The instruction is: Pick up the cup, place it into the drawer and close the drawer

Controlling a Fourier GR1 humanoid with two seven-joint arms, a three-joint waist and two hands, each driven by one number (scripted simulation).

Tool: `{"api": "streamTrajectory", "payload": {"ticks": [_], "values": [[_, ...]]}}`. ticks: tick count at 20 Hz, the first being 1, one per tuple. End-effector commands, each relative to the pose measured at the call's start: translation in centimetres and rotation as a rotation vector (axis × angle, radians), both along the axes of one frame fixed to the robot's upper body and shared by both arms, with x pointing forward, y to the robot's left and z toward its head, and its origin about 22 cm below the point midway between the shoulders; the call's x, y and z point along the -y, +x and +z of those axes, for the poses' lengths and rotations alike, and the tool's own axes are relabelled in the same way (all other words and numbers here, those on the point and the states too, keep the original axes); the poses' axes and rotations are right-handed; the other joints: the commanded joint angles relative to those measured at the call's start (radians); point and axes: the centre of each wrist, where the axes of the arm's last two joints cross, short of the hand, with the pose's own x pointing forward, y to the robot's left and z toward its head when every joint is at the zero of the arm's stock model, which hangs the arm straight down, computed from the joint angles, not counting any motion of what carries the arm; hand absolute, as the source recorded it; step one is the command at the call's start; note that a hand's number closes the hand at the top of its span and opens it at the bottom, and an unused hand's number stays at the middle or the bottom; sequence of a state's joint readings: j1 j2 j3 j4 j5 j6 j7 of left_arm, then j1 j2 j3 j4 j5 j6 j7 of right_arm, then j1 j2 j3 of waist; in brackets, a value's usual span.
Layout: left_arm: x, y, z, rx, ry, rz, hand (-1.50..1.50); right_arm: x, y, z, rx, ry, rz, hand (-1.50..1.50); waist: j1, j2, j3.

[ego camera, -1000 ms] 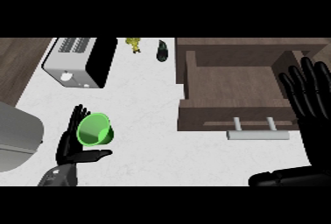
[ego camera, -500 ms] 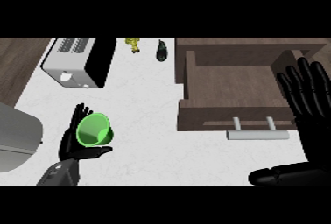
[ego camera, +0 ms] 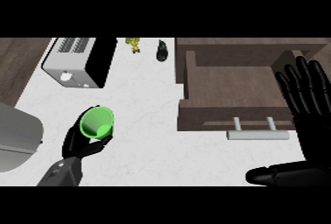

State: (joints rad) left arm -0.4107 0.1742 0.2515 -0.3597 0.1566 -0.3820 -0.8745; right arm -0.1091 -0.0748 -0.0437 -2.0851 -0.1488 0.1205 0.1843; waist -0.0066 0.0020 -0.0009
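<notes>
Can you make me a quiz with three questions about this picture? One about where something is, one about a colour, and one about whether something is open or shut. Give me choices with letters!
1. Where is the cup?
A. Inside the drawer
B. In the left hand, over the white counter
C. On top of the toaster

2. What colour is the cup?
A. Green
B. Red
C. Blue

3. How is the drawer right now?
A. Pushed shut
B. Taken off the counter
C. Pulled open, with nothing seen inside

Answers:
1. B, because the left hand curls round the cup above the counter, left of the drawer.
2. A, because the cup is bright green all over.
3. C, because you can see the drawer's brown floor and walls, with its pale handle sticking out in front. The right hand is open, flat above the drawer's right side.
</notes>
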Motion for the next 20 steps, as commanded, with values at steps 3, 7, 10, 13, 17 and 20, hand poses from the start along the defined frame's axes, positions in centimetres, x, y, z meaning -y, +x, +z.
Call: {"api": "streamTrajectory", "payload": {"ticks": [3, 7, 10, 13, 17, 20], "values": [[1.7, 1.7, 0.8, 0.16, -0.065, -0.048, 1.5, -0.4, 0.4, -0.4, -0.007, -0.023, 0.016, -1.5, -0.002, 0.001, 0.0], [0.4, -0.4, 0.0, 0.172, -0.008, -0.001, 1.5, -0.5, -0.3, 0.8, -0.002, -0.011, -0.003, -1.5, 0.005, -0.002, 0.0], [0.5, 0.6, 0.3, 0.223, -0.008, 0.082, 1.5, 0.8, 1.0, 0.3, -0.012, -0.019, -0.007, -1.5, -0.001, 0.003, -0.001], [-1.2, -0.3, 0.2, 0.215, 0.021, 0.185, 1.5, 0.5, -2.8, -0.5, 0.008, -0.018, 0.028, -1.5, -0.012, 0.001, -0.001], [1.1, 1.3, 1.4, 0.264, 0.039, 0.198, 1.5, 0.5, -0.2, 0.3, 0.009, -0.038, -0.014, -1.5, 0.007, -0.003, 0.001], [0.2, 2.4, 3.4, 0.323, -0.003, 0.146, 1.5, 1.4, 0.0, 0.6, -0.001, -0.016, -0.02, -1.5, 0.011, -0.005, 0.001]]}}
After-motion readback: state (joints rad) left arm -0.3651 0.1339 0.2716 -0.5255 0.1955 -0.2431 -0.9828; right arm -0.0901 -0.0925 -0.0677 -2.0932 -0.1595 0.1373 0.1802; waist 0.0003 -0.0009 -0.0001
